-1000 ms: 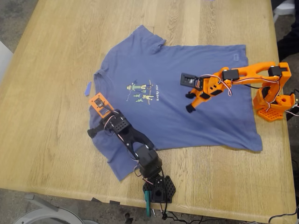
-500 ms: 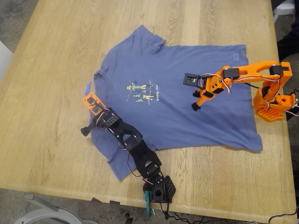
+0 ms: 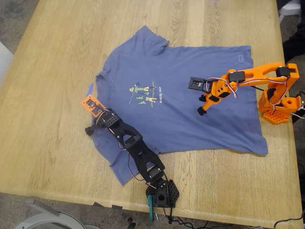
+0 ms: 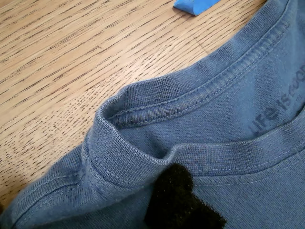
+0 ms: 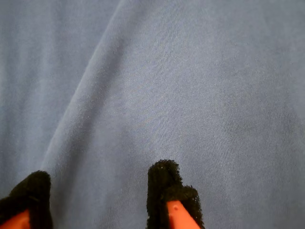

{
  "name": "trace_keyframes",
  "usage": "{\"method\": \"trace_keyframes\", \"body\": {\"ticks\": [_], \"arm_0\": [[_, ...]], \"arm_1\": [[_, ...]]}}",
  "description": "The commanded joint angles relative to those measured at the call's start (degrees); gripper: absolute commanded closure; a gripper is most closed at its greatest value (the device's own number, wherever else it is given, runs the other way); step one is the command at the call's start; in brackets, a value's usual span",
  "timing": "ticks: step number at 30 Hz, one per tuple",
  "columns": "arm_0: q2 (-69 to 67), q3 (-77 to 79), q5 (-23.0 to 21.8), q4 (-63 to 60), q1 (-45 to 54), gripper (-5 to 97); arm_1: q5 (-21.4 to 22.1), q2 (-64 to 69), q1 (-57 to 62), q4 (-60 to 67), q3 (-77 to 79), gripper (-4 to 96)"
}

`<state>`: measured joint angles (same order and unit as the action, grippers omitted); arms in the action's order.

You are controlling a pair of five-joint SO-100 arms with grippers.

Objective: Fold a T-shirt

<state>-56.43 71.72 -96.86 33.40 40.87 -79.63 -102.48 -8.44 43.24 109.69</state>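
The T-shirt (image 3: pixel 176 95) is spread flat and face up across the middle of the table (image 3: pixel 57 71) in the exterior view, its neck toward that view's left and its hem toward the right, so that both sleeves and the hem can be reached for folding. No fold is seen yet; the task is judged to be at its start.

The black arm reaching up from the lower centre of the exterior view is taken as the first arm, since the ribbed collar (image 4: pixel 190 102) fills the first wrist view. My first hand (image 3: pixel 88 130) is placed at the shoulder edge beside the neck, apparently to take the cloth there. Only 1 black padded tip (image 4: pixel 178 200) is seen, resting on the collar's ribbing, which is puckered up beside it; whether the hand is spread or pinching cannot be told. A small blue scrap (image 4: pixel 195 5) lies on the bare wood just beyond the collar.

The orange arm, from the right of the exterior view, is held over the lower body of the shirt. My second hand (image 5: pixel 100 195) is spread, 2 padded tips apart just above smooth fabric with nothing between them, probably poised to pin or pinch the cloth.
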Motion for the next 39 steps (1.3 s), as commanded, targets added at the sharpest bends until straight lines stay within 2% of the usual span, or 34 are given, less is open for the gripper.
{"method": "trace_keyframes", "body": {"ticks": [1, 8, 12, 18, 24, 30, 39], "arm_0": [[-0.44, -2.81, -0.44, 0.62, -1.05, 43], [0.53, 0.53, -0.97, 0.62, -2.81, 49], [1.67, 0.88, -1.58, 0.18, -4.22, 53], [3.69, 0.88, -4.48, -1.67, -6.06, 64], [5.19, 1.14, -5.63, -1.76, -7.65, 68], [6.86, 1.23, -7.12, -3.69, -9.49, 71], [7.38, 1.49, -10.72, -4.04, -11.51, 86]], "arm_1": [[1.32, -4.04, -1.05, -1.49, 1.23, 59.3], [5.62, -5.36, -3.16, -5.10, 5.36, 59.6], [6.24, -5.36, -3.16, -6.33, 6.94, 59.6], [7.21, -4.57, -2.72, -10.90, 8.79, 59.4], [7.91, -1.49, -2.29, -15.21, 7.29, 59.4], [10.63, 2.20, -4.83, -17.84, 5.89, 59.4], [11.07, 7.47, -5.80, -20.30, 3.16, 59.4]]}}
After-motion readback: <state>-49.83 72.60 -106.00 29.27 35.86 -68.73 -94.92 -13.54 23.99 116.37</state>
